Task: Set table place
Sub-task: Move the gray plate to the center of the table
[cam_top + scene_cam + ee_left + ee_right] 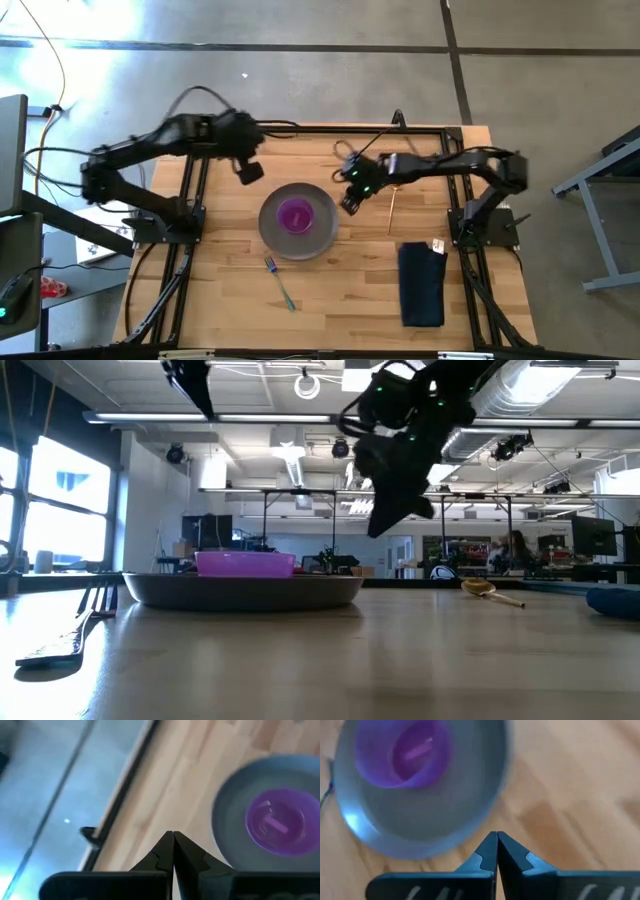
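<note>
Right gripper (349,204) hangs pinched shut and empty beside the plate (322,236); spoon (392,208) lies nearest it, handle pointing toward the napkin (421,283); left gripper (249,172) also closed.

The round grey metal plate (235,805) is running off the left wrist view's edge and blurring in the right wrist view. In the low view, the folded navy napkin (615,601) is being cut by the frame, and the teal-handled silver fork (70,635) is showing only as a dark silhouette.
</note>
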Controlling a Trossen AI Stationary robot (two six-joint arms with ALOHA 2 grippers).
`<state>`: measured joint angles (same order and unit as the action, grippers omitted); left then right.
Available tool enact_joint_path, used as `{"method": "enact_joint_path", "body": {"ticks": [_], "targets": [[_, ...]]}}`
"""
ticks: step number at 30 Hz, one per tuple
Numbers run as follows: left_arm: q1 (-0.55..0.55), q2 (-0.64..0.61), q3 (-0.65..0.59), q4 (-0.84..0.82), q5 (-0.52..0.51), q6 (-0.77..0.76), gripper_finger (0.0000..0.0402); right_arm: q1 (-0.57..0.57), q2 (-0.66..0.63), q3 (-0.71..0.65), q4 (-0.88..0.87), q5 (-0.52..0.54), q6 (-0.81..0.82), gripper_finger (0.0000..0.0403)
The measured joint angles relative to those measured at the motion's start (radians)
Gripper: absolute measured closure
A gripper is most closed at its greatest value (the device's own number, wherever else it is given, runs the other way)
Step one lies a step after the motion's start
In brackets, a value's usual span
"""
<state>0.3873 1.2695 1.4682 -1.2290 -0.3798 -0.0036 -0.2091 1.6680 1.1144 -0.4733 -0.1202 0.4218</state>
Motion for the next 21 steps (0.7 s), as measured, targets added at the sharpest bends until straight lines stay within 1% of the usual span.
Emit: {"method": "enact_joint_path", "body": {"ticks": [5,10,13,17,21], "targets": [[-0.046,-0.1,-0.005,-0.055,-0.081,-0.072,0.0401,0.048,0.165,0.16,-0.035,-0.013,-0.103,0.0403],[-0.048,-0.131,-0.009,-0.121,-0.089,-0.091,0.0401,0.059,0.291,0.312,-0.165,-0.007,-0.201,0.0403],[-0.048,-0.129,-0.009,-0.139,-0.088,-0.091,0.0401,0.061,0.347,0.344,-0.177,-0.004,-0.219,0.0403],[-0.048,-0.119,-0.009,-0.137,-0.086,-0.091,0.0401,0.065,0.392,0.344,-0.154,0.0,-0.217,0.0403],[-0.048,-0.12,-0.009,-0.132,-0.085,-0.084,0.0401,0.067,0.422,0.344,-0.162,0.034,-0.225,0.0403]]}}
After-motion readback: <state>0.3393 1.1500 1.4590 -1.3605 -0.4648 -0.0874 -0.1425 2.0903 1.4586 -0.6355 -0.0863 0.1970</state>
